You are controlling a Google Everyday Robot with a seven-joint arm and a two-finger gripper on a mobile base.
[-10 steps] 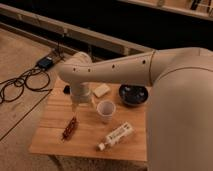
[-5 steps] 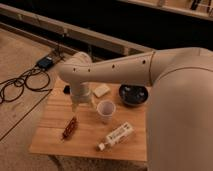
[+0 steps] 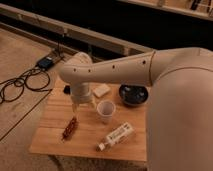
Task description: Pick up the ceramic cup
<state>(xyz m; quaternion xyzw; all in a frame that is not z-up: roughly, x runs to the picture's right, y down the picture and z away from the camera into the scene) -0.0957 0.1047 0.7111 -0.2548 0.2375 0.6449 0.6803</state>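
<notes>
The ceramic cup (image 3: 105, 110) is a small white handleless cup standing upright near the middle of the wooden table (image 3: 55, 134). My arm reaches in from the right and bends down over the table's left half. The gripper (image 3: 76, 106) hangs below the wrist, just left of the cup and well above the tabletop, apart from the cup.
A dark round bowl (image 3: 133, 94) sits right of the cup. A white bottle with a label (image 3: 116, 136) lies in front of it. A pale sponge-like block (image 3: 101, 90) lies behind the cup. A brown snack item (image 3: 70, 128) lies at the left. Black cables (image 3: 22, 82) run on the floor.
</notes>
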